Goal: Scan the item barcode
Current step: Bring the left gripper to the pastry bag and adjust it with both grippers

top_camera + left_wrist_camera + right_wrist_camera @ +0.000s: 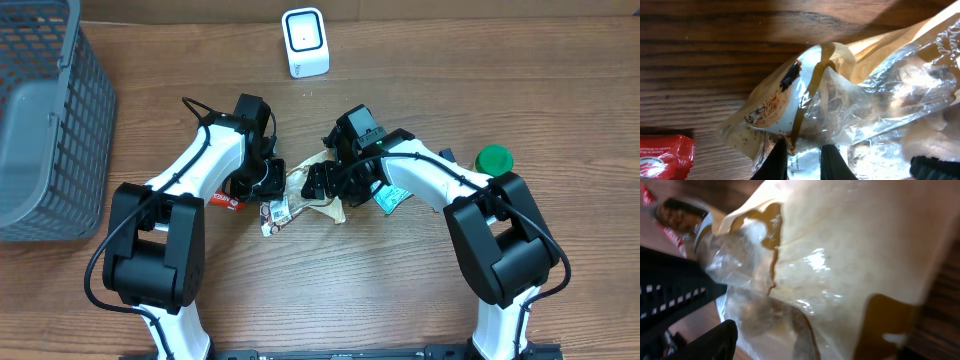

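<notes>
The wooden table (400, 290) has open room at the near side; a grey basket (40, 120) crowds the left. The bag (325, 207), mid-table between the arms, looks light, soft, slippery: best pinched at its edge. The left gripper (805, 161) is clamped there; the right gripper (315, 183) I cannot tell

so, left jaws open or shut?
Shut on the bag: the left wrist view shows its edge pinched between the fingers.
</notes>
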Controlling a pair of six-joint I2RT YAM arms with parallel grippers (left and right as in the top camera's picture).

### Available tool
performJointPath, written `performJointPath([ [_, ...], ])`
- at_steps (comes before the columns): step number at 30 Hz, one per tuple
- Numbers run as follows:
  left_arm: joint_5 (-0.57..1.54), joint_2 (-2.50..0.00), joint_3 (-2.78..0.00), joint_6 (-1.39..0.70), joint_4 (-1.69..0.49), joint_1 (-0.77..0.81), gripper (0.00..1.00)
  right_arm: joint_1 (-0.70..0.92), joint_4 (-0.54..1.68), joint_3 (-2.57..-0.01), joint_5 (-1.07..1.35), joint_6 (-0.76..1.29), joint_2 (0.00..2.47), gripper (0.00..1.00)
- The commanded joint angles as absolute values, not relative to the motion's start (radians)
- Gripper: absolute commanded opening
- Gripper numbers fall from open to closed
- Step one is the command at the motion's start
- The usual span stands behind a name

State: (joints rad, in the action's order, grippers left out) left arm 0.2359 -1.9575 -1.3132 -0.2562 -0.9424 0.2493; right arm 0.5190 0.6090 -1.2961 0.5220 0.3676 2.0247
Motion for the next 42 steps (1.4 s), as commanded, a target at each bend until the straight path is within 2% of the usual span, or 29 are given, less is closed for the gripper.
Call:
performJointPath([
  [1, 0.198, -1.962, -1.29, -0.27, -0.933, 0.257, 0.1, 0.528, 0.59, -1.267, 0.603, 0.374, 2.056, 0.64],
  [3, 0.197, -1.962, -1.29, -0.269, -0.934, 0.257, 0.1, 0.528, 0.585, -1.267, 0.608, 0.374, 2.056, 0.59],
  [6, 0.178, -1.962, -1.29, -0.27, -0.937, 0.257, 0.1, 0.528, 0.583, -1.267, 0.612, 0.373, 2.056, 0.59],
  [14, 0.172, -1.962, -1.29, -0.27, -0.938, 0.257, 0.1, 0.486, 0.554, -1.267, 0.74, 0.373, 2.056, 0.59],
  [28, 0.172, -1.962, -1.29, -0.27, -0.938, 0.257, 0.11, 0.476, 0.353, -1.171, 0.743, 0.436, 2.056, 0.64],
  [30, 0.172, -1.962, -1.29, -0.27, -0.938, 0.257, 0.11, 0.476, 0.345, -1.164, 0.743, 0.438, 2.056, 0.62],
  [39, 0.128, -1.962, -1.29, -0.27, -0.938, 0.257, 0.12, 0.476, 0.292, -1.164, 0.817, 0.438, 2.056, 0.39],
  [42, 0.111, -1.962, -1.29, -0.27, -0.937, 0.257, 0.12, 0.476, 0.293, -1.164, 0.837, 0.437, 2.056, 0.38],
])
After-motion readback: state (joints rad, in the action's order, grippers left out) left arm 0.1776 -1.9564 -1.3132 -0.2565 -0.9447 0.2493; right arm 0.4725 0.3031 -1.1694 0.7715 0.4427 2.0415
